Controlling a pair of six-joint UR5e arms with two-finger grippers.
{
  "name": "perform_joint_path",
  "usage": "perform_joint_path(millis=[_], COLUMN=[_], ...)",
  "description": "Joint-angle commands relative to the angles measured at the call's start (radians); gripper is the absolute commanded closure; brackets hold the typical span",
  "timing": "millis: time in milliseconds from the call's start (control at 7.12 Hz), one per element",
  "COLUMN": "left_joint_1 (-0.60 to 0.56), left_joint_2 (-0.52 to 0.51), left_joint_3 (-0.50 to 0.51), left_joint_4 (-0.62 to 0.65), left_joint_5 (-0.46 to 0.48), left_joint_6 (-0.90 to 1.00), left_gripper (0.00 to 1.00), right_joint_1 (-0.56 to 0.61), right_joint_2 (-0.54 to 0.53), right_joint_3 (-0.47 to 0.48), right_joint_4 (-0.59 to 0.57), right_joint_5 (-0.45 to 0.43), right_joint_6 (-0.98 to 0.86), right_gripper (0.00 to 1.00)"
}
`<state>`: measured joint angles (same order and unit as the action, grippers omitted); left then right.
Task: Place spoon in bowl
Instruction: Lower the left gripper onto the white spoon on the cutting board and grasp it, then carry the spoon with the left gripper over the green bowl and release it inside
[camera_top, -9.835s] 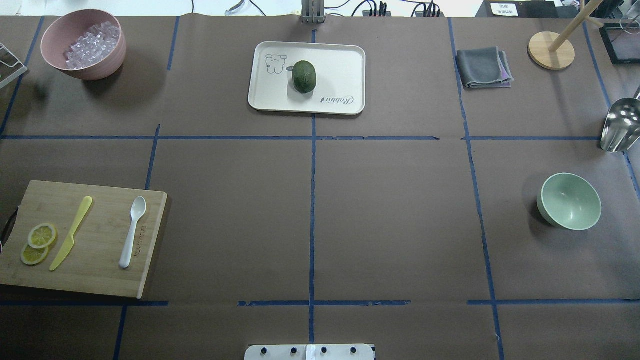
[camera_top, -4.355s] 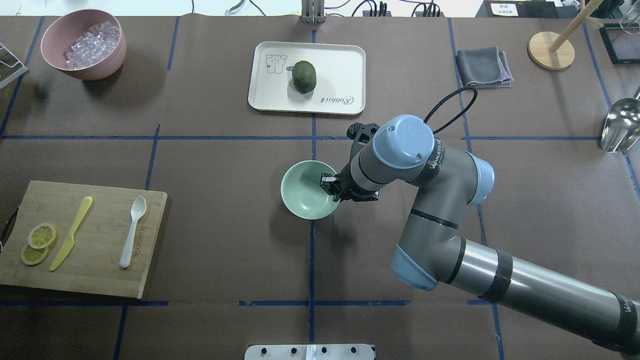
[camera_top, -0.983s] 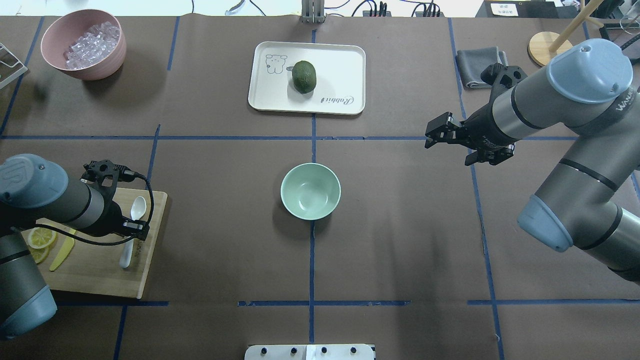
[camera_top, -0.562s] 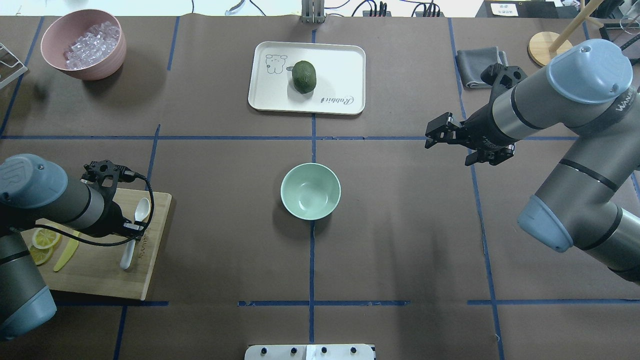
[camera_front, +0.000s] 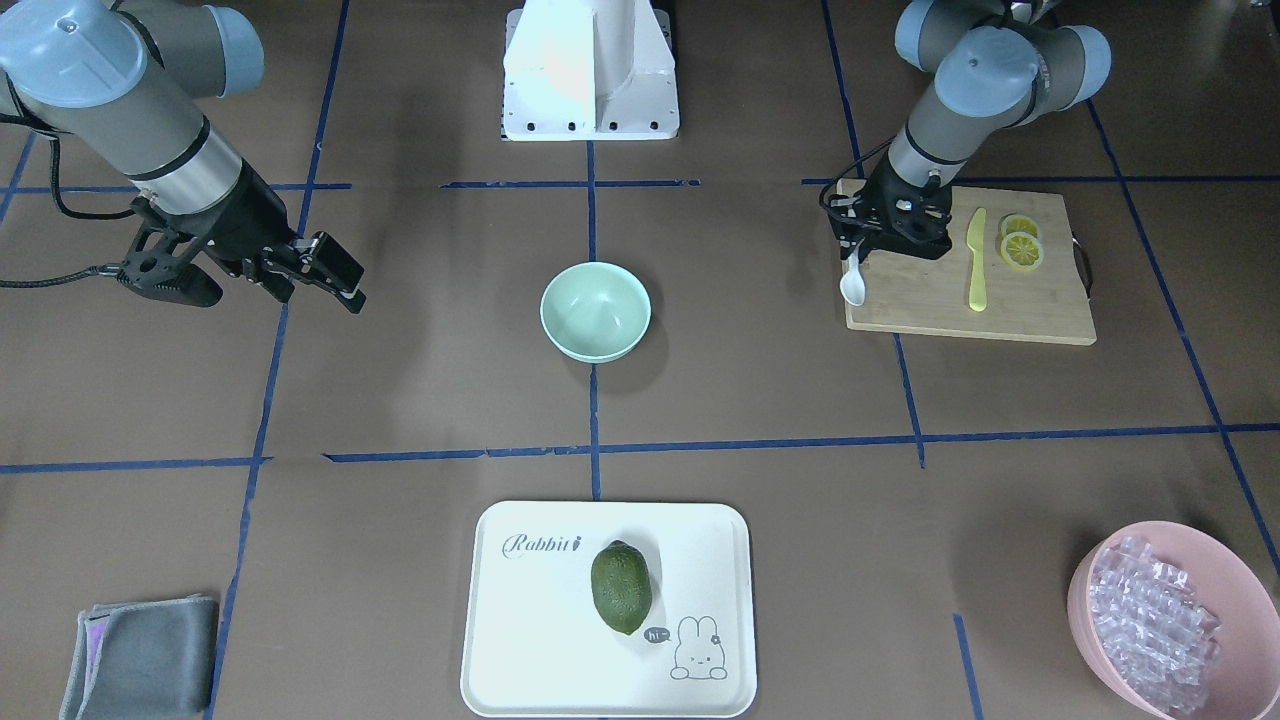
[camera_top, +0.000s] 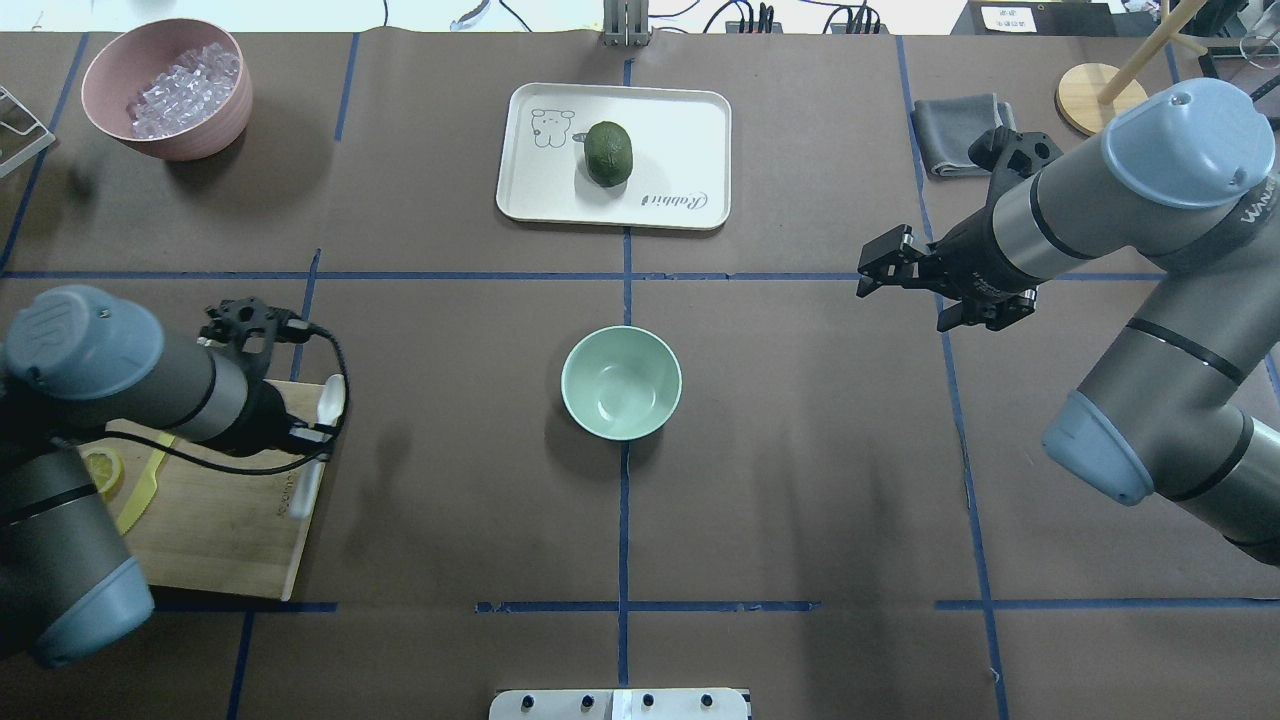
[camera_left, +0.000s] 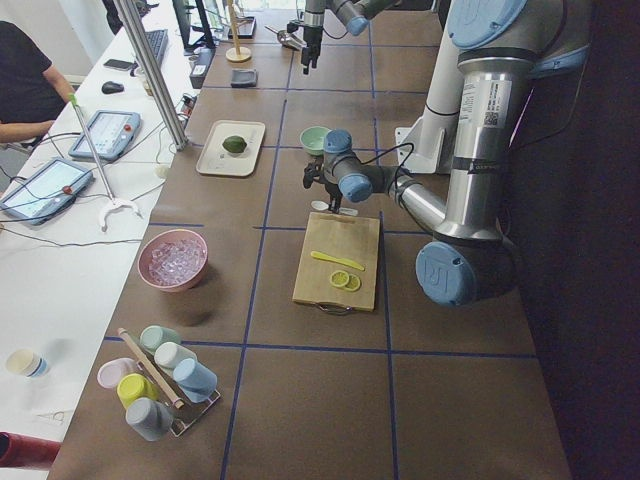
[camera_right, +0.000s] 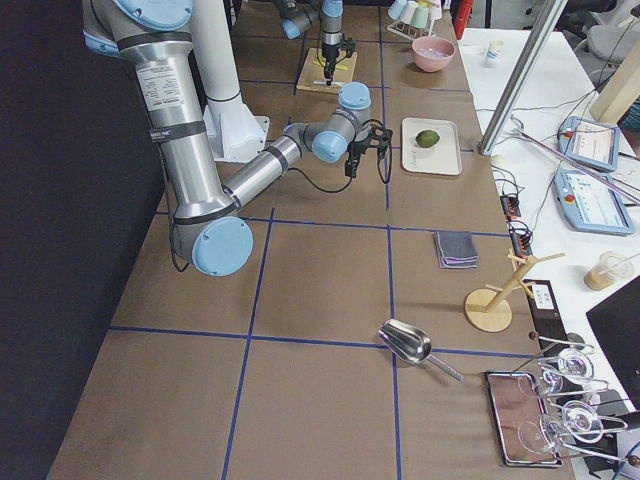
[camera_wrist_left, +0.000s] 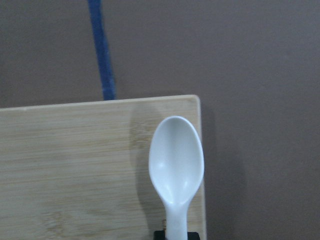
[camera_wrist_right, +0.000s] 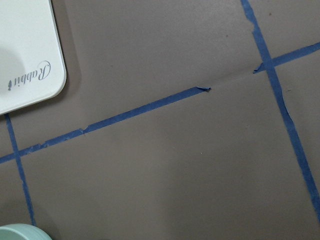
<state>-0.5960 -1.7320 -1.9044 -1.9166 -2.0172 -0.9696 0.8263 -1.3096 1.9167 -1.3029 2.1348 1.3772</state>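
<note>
Brown papered table (camera_top: 800, 450), left hand (camera_top: 305, 437) pinching spoon (camera_wrist_left: 176, 165) above cutting board (camera_top: 220, 530) corner, right hand (camera_top: 915, 290) hovering wide

the table (camera_top: 800, 480), covered in brown paper with blue tape lines (camera_top: 624, 520), carries a mint bowl (camera_top: 621, 382) at its middle, a wooden cutting board (camera_top: 220, 530) at the robot's left, a white tray (camera_top: 680, 130), a pink bowl (camera_top: 190, 140), a grey cloth (camera_top: 945, 135), a round wooden stand base (camera_top: 1078, 100) and a metal scoop (camera_right: 405, 342).
</note>
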Motion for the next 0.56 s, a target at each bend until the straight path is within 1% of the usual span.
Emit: perform_joint_path(millis=[0,140,281,421], left_joint_1=[0.063,0.07,0.087,0.106], left_joint_2=[-0.276,-0.378,-0.459,-0.568], left_joint_3=[0.054,0.097,0.161,0.256], left_joint_4=[0.176,0.2,0.192,0.192], left_joint_5=[0.011,0.012,0.032,0.091], left_joint_6=[0.008,0.008,0.009,0.011], left_gripper=[1.0,1.0,1.0,1.0], right_joint_1=[0.031,0.059,0.068,0.068], right_joint_2=[-0.048,-0.065,-0.088,-0.091], right_joint_3=[0.012,0.01,0.008,0.004], right_joint_4=[0.001,0.001,0.001,0.001], right_joint_5=[0.001,0.001,0.001,0.001], right_joint_6=[-0.102,-0.148,-0.203,-0.216], right_gripper=[0.0,0.0,0.0,0.0])
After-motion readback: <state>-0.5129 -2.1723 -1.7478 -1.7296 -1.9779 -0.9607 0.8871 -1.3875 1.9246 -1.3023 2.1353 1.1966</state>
